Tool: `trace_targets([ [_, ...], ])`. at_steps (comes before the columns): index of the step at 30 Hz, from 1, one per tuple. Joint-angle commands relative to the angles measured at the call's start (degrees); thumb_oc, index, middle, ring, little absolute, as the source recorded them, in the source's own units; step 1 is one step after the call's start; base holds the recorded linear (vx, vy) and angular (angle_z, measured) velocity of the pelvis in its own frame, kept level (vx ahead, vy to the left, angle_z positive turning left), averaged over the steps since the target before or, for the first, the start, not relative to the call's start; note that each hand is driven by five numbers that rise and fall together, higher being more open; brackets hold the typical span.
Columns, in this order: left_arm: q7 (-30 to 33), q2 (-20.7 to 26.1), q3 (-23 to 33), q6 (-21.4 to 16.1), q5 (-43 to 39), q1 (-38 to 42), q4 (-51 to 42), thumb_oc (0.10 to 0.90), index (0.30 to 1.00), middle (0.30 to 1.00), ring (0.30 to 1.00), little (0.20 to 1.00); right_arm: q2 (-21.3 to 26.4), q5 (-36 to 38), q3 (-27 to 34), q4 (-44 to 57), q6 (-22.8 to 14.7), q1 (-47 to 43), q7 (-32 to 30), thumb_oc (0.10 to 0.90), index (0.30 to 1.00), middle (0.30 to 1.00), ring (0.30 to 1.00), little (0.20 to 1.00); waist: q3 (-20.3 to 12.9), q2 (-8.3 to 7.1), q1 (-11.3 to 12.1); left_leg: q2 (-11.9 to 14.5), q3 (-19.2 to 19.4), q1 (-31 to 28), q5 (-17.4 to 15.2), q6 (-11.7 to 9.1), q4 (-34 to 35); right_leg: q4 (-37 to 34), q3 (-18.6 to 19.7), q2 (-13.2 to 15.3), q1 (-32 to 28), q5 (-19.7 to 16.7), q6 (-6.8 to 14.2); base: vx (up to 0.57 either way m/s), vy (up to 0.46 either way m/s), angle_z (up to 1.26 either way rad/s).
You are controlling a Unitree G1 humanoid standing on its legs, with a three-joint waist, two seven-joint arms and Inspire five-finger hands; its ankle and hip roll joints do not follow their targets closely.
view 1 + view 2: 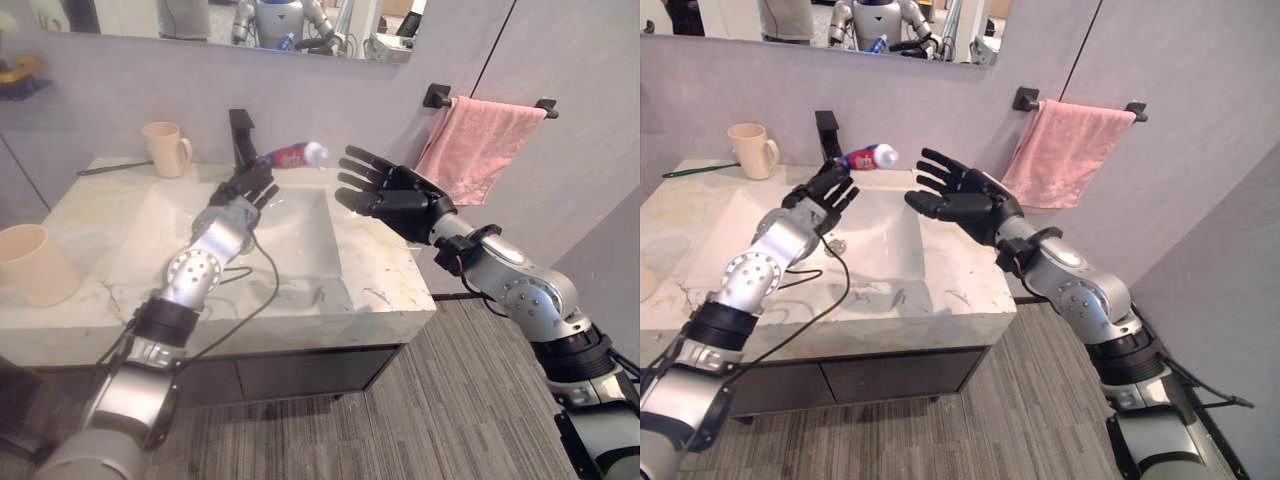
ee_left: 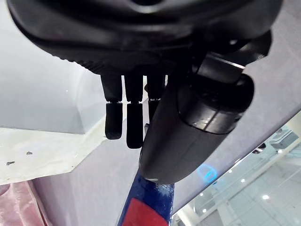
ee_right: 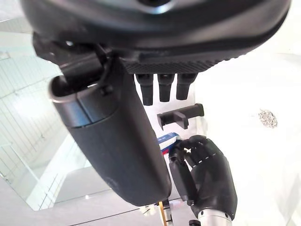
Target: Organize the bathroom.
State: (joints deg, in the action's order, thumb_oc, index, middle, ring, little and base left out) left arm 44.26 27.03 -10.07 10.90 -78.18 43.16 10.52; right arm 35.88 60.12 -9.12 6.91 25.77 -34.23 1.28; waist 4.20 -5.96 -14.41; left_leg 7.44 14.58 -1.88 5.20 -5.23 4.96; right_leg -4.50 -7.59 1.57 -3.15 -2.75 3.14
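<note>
Toothpaste tube (image 1: pixel 292 156) gripped in left hand (image 1: pixel 243 188) by faucet (image 1: pixel 241 130); right hand (image 1: pixel 385 190) spread open; cup (image 1: pixel 168 148) behind.

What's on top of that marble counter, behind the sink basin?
Behind the basin on the counter stand a cream mug and a black faucet. A dark thin object lies beside the mug. The left hand, holding a toothpaste tube, hides the faucet's base.

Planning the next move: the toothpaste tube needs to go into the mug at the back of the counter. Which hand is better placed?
The left hand: it already grips the toothpaste tube and is nearer the mug. The right hand hovers open, on the towel side.
</note>
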Motion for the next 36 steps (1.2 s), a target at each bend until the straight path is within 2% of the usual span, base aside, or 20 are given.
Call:
trace_targets([
  [1, -3.9, 2.4, 2.0, -6.5, 0.5, 4.7, -7.6, 0.4, 0.3, 0.3, 0.3, 0.3, 2.3, -1.6, 4.1, 2.4, -6.7, -3.1, 1.3, 0.8, 0.9, 0.9, 0.9, 0.9, -6.4, 1.85, 1.5, 4.1, 3.8, -0.1, -0.6, -1.1, -0.2, 5.3, -4.8, 0.7, 1.2, 4.8, 4.9, 0.0, 0.0, 0.0],
  [5, -4.3, 2.3, 1.5, -6.1, 0.1, 4.7, -7.6, 0.4, 0.3, 0.3, 0.3, 0.3, 2.0, -4.5, 3.1, 1.6, -8.4, -4.4, 0.4, 0.8, 0.9, 0.9, 0.9, 0.9, -6.3, 1.91, 1.9, 4.0, 3.5, 0.0, -0.6, -1.1, -0.2, 5.1, -5.0, 0.7, 0.9, 4.9, 4.9, 0.01, 0.001, 0.02],
  [25, -4.7, 0.2, -0.9, -4.5, -2.3, 6.1, -6.7, 0.4, 0.3, 0.3, 0.3, 0.3, -3.3, -3.7, -1.2, -1.7, -13.9, -12.2, -4.1, 0.8, 0.9, 0.9, 0.9, 0.9, -6.6, 1.96, 4.1, 3.8, 2.0, 0.0, -0.7, -0.8, -0.1, 4.8, -5.4, 0.9, 0.1, 5.0, 5.0, 0.01, -0.001, 0.02],
  [36, -5.7, -0.9, -1.7, -3.7, -2.5, 6.9, -5.1, 0.4, 0.3, 0.3, 0.3, 0.3, -5.0, -1.8, -1.4, -3.4, -14.7, -14.6, -6.5, 0.8, 0.9, 0.9, 0.9, 0.9, -6.9, 1.98, 4.5, 3.8, 1.6, 0.0, -0.8, -0.8, -0.1, 4.7, -5.3, 1.1, -0.1, 5.0, 5.1, 0.01, -0.001, 0.03],
])
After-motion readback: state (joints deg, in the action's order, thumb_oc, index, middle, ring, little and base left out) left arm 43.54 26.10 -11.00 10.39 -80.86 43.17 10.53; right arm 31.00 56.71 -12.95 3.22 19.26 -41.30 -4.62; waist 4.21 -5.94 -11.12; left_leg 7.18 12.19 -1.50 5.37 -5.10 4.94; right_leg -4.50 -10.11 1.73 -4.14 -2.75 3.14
